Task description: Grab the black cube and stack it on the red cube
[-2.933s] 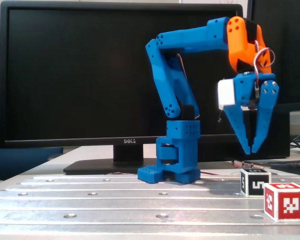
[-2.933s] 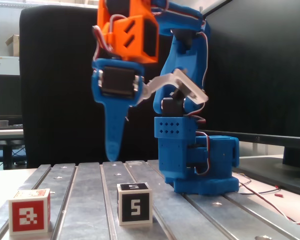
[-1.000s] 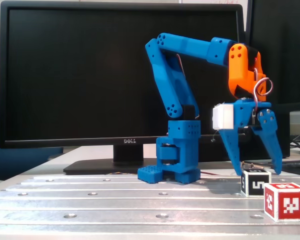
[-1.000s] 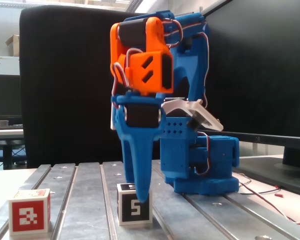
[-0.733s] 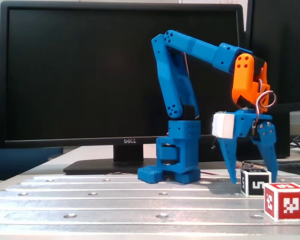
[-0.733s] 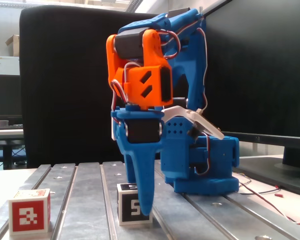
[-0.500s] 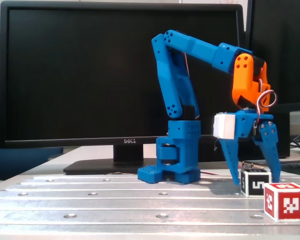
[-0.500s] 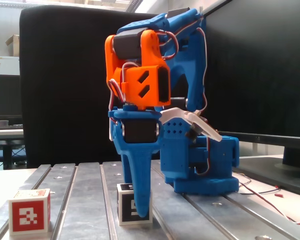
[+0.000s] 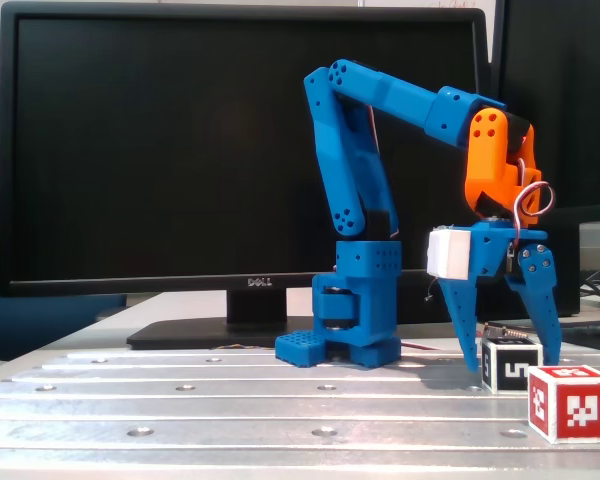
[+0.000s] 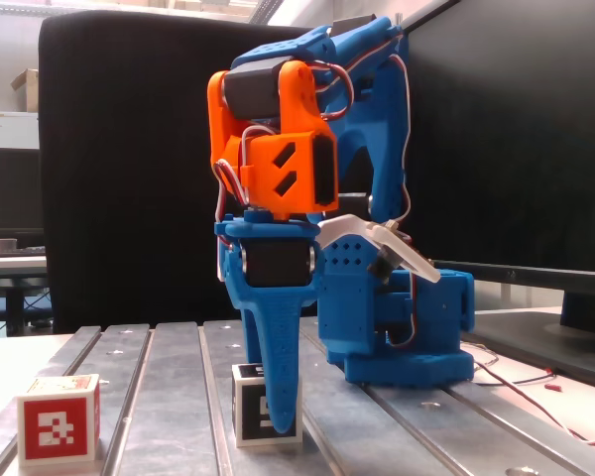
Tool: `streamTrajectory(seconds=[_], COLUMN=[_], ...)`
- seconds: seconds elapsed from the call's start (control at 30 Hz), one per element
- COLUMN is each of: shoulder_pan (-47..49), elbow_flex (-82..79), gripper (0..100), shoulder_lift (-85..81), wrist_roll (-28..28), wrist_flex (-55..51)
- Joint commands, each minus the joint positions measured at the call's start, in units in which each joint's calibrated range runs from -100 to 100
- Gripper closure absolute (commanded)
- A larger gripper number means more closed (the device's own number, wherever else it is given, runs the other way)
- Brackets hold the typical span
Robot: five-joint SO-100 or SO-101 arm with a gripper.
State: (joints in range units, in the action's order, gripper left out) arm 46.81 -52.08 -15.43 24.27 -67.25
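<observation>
Blue fingers (image 9: 510, 362) straddle black cube (image 9: 510, 363), w/ red cube (image 9: 571, 402) nearby.

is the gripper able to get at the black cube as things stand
Probably yes: the gripper is open with a finger down on either side of the black cube, and the red cube sits apart, nearer the camera.

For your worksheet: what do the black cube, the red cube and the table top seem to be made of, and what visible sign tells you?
Black cube: probably matte plastic with printed paper-like marker faces.
Red cube: likely the same, white body with flat red marker squares.
Table top: apparently brushed metal, going by its grey sheen, long grooves and screw holes.
</observation>
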Motion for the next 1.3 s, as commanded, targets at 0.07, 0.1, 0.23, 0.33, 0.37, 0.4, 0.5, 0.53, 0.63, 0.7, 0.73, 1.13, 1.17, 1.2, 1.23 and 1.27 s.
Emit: streamTrajectory(seconds=[0.07, 0.1, 0.23, 0.33, 0.37, 0.4, 0.5, 0.53, 0.63, 0.7, 0.73, 1.13, 1.17, 1.2, 1.23, 1.27], shoulder_pan=[0.8, 0.8, 0.8, 0.8, 0.8, 0.8, 0.8, 0.8, 0.8, 0.8, 0.8, 0.8, 0.8, 0.8, 0.8, 0.8], elbow_flex=[2.0, 2.5, 3.4, 3.4, 3.4, 3.4, 3.4, 3.4, 3.2, 3.1, 3.1, 3.5, 3.5, 3.5, 3.5, 3.5], gripper=[72, 73, 77, 77, 77, 78, 78, 78, 78, 78, 79, 83, 83, 83, 83, 83], shoulder_lift=[0.1, 0.1, 0.1, 0.1, 0.2, 0.2, 0.2, 0.2, 0.2, 0.2, 0.2, 0.1, -0.2, -0.4, -0.4, -0.4], wrist_roll=[-0.2, -0.2, -0.2, -0.2, -0.2, -0.2, -0.2, -0.2, -0.2, -0.2, -0.2, -0.2, -0.2, -0.2, -0.1, -0.1], wrist_flex=[0.3, 0.3, 0.5, 0.5, 0.5, 0.5, 0.5, 0.5, 0.5, 0.5, 0.5, 0.5, 0.5, 0.5, 0.5, 0.4])
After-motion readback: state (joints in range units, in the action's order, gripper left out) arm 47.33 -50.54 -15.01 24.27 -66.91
